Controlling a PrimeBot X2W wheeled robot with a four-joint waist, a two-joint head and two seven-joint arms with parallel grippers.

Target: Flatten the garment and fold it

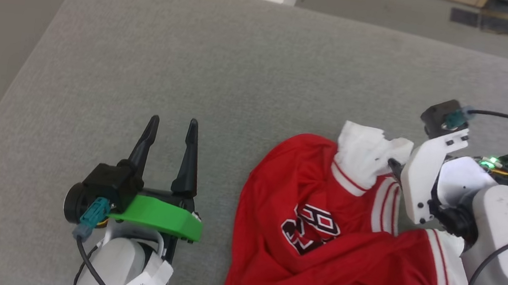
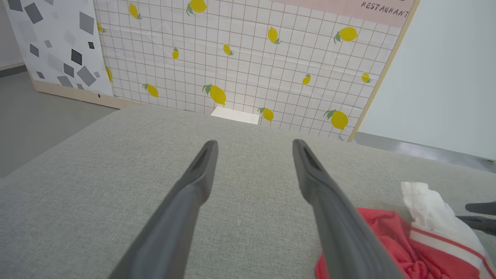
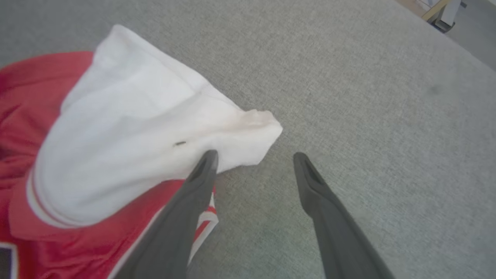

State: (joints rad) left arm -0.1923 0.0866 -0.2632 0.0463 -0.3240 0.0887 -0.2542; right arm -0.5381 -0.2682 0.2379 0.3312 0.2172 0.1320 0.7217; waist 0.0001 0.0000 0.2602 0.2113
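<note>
since the red jersey t-shirt with white sleeves (image 1: pixel 292 185) lies crumpled on the grey fabric surface (image 1: pixel 196 59), flattening seems barely started. the right gripper (image 3: pixel 254 157) is spread wide with the sleeve tip (image 3: pixel 252 131) at one fingertip, and should pinch it. the left gripper (image 1: pixel 174 121) is wide and empty, the shirt just right of its fingers.

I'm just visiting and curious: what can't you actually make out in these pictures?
- Head view: folds hide part of the lettering on the garment.
- Head view: the bottom edge cuts off the garment's lower part.
- Right wrist view: unclear whether a finger of the right gripper touches the white sleeve.
</note>
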